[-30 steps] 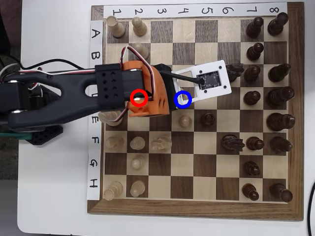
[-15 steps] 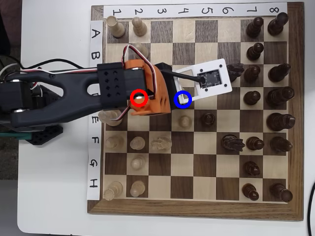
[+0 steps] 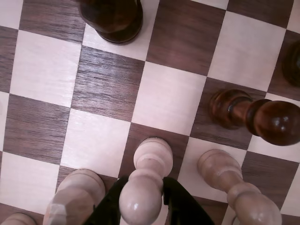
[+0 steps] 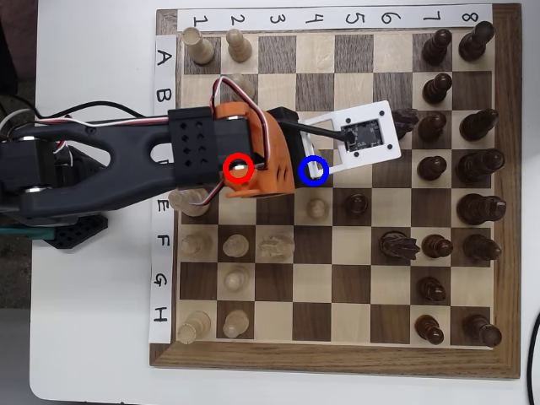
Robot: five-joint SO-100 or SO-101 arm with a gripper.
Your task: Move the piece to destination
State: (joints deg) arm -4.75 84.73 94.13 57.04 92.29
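In the wrist view the piece (image 3: 149,164), a pale cream pawn with a round head, is held between the two black fingers of my gripper (image 3: 144,183), which is shut on it just below the head. Its base is over a dark square; whether it touches the board I cannot tell. In the overhead view the orange wrist (image 4: 257,164) and white camera plate (image 4: 359,139) cover the piece and the fingers. The blue ring (image 4: 301,170) of the destination shows at the plate's left corner, with the red ring (image 4: 239,168) over the wrist.
Beside the held pawn, another pale pawn (image 3: 225,176) stands to its right and a pale faceted piece (image 3: 75,199) to its left. A dark pawn (image 3: 243,112) and a dark base (image 3: 112,18) stand ahead. Dark pieces (image 4: 460,164) fill the board's right side.
The arm has barely shifted, drifting slightly toward the right side of the board in the overhead view. The pieces in sight have stayed put.
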